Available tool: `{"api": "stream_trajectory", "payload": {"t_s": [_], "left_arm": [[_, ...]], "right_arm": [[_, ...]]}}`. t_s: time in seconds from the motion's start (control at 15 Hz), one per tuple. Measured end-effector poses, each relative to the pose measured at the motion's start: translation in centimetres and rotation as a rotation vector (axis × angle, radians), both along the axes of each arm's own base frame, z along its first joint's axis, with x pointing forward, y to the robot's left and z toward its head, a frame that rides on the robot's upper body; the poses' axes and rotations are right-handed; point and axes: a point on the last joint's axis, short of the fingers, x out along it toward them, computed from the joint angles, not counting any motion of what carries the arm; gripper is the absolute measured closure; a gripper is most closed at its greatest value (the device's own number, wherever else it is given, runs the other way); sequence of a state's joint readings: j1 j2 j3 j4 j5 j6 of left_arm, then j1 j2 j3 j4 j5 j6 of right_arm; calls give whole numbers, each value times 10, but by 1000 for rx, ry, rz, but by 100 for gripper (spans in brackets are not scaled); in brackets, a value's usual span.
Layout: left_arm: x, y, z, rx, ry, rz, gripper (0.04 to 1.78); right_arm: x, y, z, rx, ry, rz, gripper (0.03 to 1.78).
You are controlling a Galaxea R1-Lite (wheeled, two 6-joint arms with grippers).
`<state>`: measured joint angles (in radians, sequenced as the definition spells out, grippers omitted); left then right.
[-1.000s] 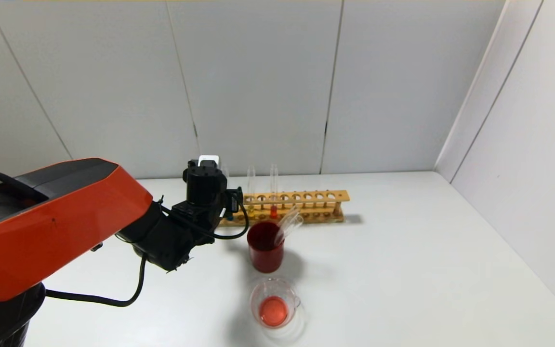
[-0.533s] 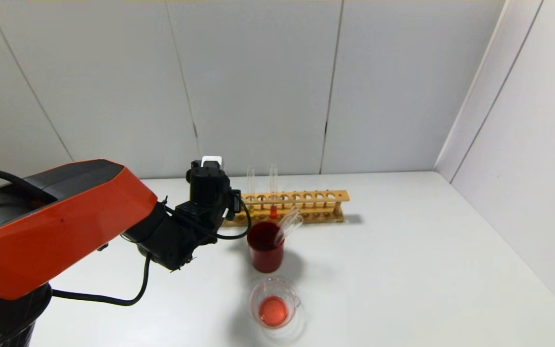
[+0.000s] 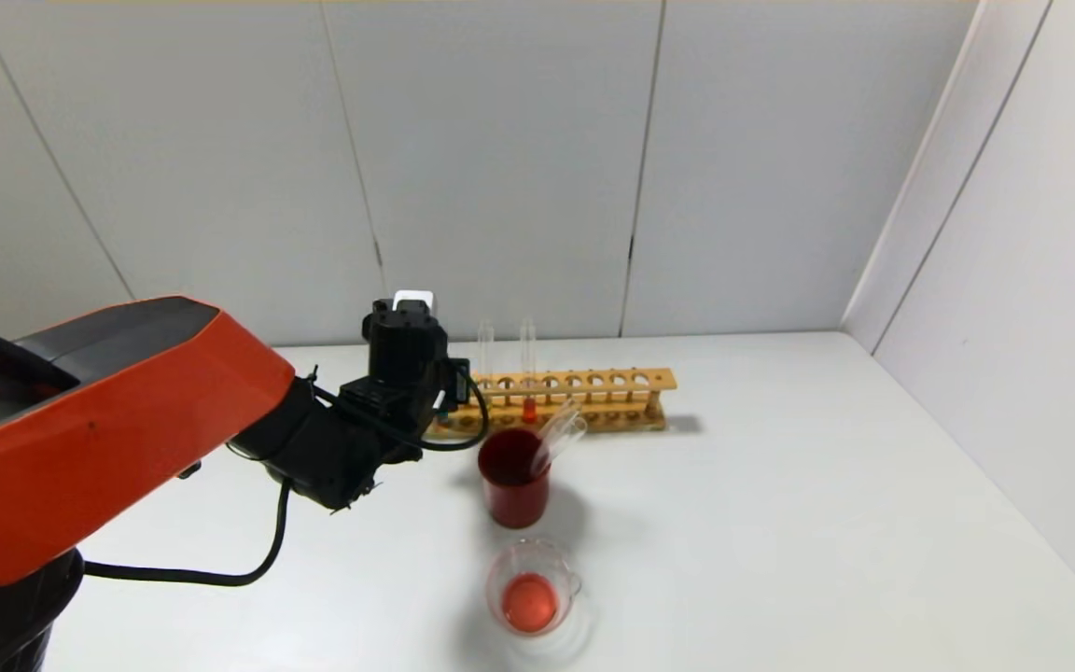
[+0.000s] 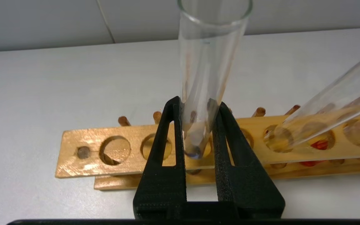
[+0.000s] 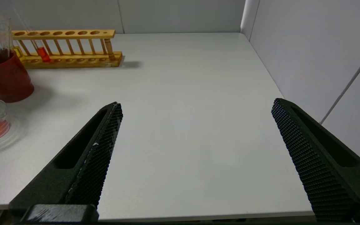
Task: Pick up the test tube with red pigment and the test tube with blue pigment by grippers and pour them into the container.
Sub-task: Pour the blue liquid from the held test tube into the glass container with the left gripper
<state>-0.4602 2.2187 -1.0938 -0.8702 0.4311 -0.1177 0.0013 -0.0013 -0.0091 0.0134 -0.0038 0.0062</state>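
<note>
In the left wrist view my left gripper (image 4: 195,104) is shut on the test tube with blue pigment (image 4: 209,62), with a little blue liquid at its round bottom still in the wooden rack (image 4: 105,162). In the head view only the left arm shows, its wrist at the rack's left end. The test tube with red pigment (image 3: 529,397) stands in the rack and also shows in the right wrist view (image 5: 43,52). The container (image 3: 533,590), a low glass beaker holding orange-red liquid, stands near the front. My right gripper (image 5: 197,104) is open and empty over the table's near right edge.
A dark red cup (image 3: 512,481) with empty tubes leaning in it stands between the rack (image 3: 593,397) and the beaker. A tube with yellow liquid (image 3: 485,373) stands in the rack beside the red one. Walls close the back and right sides.
My left wrist has shifted slightly up and to the right at the rack's left end. Cup, beaker and the other tubes have not moved.
</note>
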Motion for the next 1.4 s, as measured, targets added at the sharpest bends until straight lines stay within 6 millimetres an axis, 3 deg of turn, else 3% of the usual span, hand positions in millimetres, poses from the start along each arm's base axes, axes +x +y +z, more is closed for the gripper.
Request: {"api": "stream_trajectory", "payload": {"t_s": [0.2, 0.47, 0.67, 0.87, 1.07, 1.4], "left_arm": [[2, -1, 33, 28, -37, -3, 152], [-4, 4, 100, 45, -93, 2, 152], [-22, 12, 155, 70, -130, -5, 152], [-50, 23, 194, 90, -175, -13, 152], [-86, 35, 201, 119, -129, -26, 152], [-148, 53, 161, 251, -1, -27, 152]], "right_arm": [[0, 0, 0, 0, 0, 0, 7], [0, 0, 0, 0, 0, 0, 7], [0, 0, 0, 0, 0, 0, 7], [0, 0, 0, 0, 0, 0, 7], [0, 0, 0, 0, 0, 0, 7], [0, 0, 0, 0, 0, -1, 7]]}}
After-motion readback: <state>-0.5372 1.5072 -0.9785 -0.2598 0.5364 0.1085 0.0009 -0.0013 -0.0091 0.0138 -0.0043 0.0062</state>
